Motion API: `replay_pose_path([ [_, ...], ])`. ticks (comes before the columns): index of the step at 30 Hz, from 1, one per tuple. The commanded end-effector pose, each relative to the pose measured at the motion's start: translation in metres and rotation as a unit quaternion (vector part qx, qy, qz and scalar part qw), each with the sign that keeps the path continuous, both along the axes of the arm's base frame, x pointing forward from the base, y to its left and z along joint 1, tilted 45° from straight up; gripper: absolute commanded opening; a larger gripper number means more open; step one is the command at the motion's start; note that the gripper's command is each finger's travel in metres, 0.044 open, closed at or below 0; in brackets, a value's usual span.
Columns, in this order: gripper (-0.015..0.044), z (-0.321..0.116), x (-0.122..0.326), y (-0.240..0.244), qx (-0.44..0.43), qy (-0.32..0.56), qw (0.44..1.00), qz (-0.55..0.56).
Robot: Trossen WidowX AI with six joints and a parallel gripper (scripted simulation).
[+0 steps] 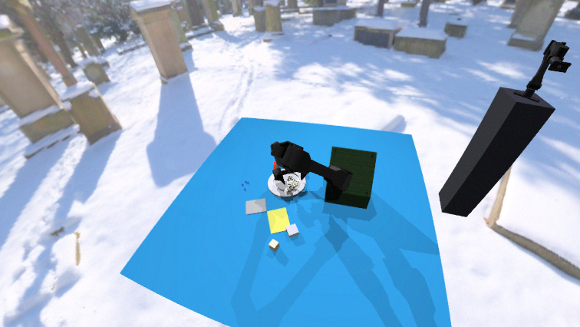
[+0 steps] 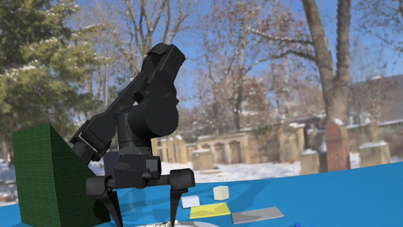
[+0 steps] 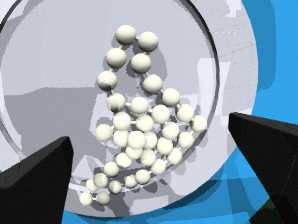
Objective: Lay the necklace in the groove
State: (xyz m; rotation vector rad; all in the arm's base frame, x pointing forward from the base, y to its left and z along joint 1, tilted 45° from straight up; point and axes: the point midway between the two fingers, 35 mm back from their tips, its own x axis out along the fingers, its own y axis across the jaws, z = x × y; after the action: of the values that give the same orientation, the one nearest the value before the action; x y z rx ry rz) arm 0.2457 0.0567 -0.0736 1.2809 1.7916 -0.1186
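Note:
The round white bead board (image 1: 271,187) (image 2: 202,224) (image 3: 240,60) lies on the blue surface. The pearl bead necklace (image 1: 291,184) (image 2: 159,225) (image 3: 161,114) lies bunched in several overlapping strands on the board's inner face. In the wrist view one loop of it reaches toward the top, inside the groove ring (image 3: 217,65); the lower end crosses the ring onto the rim. My gripper (image 1: 291,179) (image 2: 146,225) (image 3: 152,133) is wide open and empty, pointing down, one finger on each side of the bunch. The fingertips' height over the board is hard to tell.
A green block (image 1: 353,170) (image 2: 33,175) stands beside the board, under the arm. A grey plate (image 1: 255,206) (image 2: 256,215), a yellow square (image 1: 278,220) (image 2: 211,210), a white block (image 1: 291,230) (image 2: 190,201) and a cream cube (image 1: 274,244) (image 2: 221,193) lie nearby.

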Motion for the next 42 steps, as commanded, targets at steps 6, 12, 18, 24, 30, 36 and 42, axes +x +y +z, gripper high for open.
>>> replay_pose_path([
  [6,0.044,-0.001,0.0,-0.001,-0.003,0.001,1.0,0.001],
  [12,0.044,-0.001,0.0,-0.001,-0.003,0.001,1.0,0.001],
  [18,0.0282,0.018,0.012,0.001,-0.003,-0.03,1.0,0.008],
  [24,0.0125,0.026,0.013,0.005,0.004,-0.138,0.983,0.12],
  [30,0.012,0.042,0.014,0.013,0.02,-0.339,0.881,0.329],
  [36,0.012,0.059,0.014,0.02,0.037,-0.509,0.696,0.505],
  [42,0.012,0.068,0.013,0.025,0.044,-0.574,0.584,0.573],
])
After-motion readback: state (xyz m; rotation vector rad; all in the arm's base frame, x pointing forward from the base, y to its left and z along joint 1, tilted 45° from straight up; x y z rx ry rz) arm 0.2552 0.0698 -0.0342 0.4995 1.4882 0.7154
